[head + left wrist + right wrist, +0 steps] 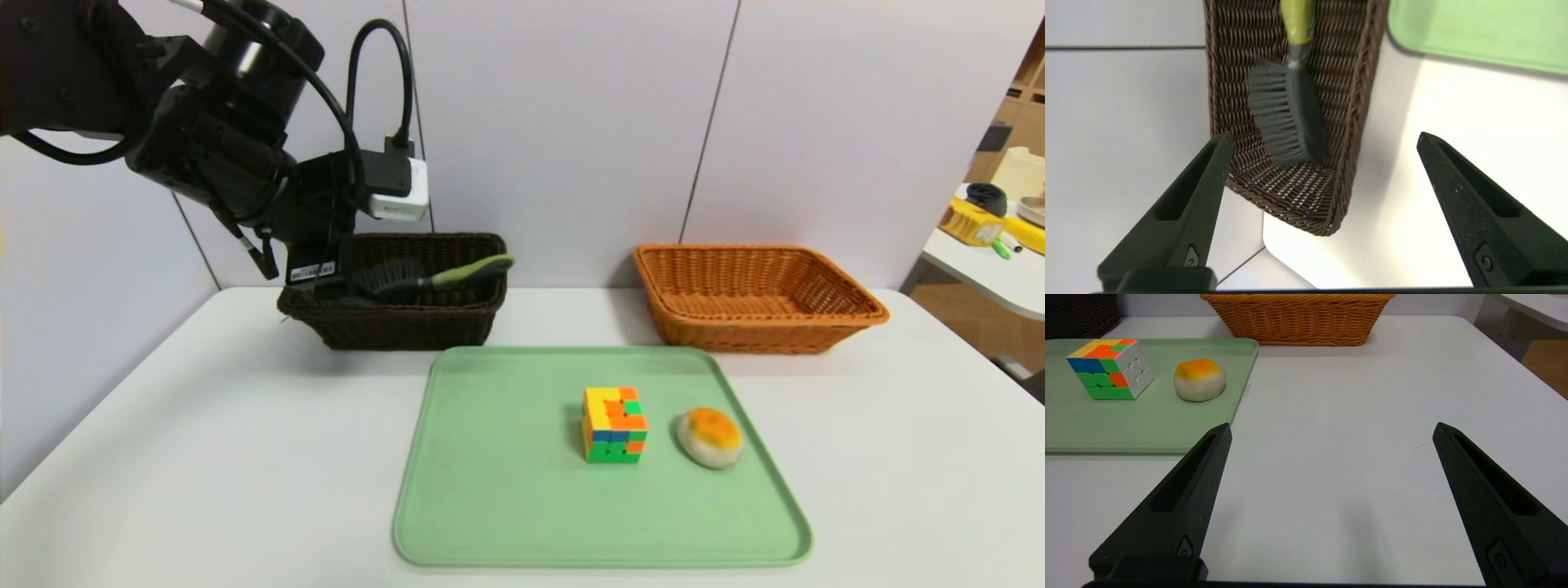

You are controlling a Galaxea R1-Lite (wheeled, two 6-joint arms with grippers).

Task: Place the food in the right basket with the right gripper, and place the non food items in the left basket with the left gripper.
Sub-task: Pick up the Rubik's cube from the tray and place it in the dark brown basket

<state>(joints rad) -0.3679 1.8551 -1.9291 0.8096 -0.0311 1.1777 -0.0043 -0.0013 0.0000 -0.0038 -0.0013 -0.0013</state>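
1. Head view. Your left gripper (pixel 343 282) hangs over the near-left end of the dark brown basket (pixel 408 322). The bristle brush (pixel 408 278) lies inside, its green handle propped on the rim on the side away from the gripper. The puzzle cube (pixel 615 425) and the bun (pixel 710 437) sit on the green tray (pixel 490 490), well apart from the gripper; the orange-tan basket (pixel 759 327) stands beyond the bun.
2. Left wrist view. The jaws stand wide apart and hold nothing; the brush (pixel 1290 118) rests in the basket (pixel 1298 196) just ahead of the fingertips. Judged: brush delivered. Next, carry this gripper to the cube.
3. Right wrist view. Your right gripper (pixel 1331 435) is parked low over the white table (pixel 1355 416), jaws spread and empty; the bun (pixel 1199 379) lies ahead, the cube (pixel 1110 368) to the left of it.
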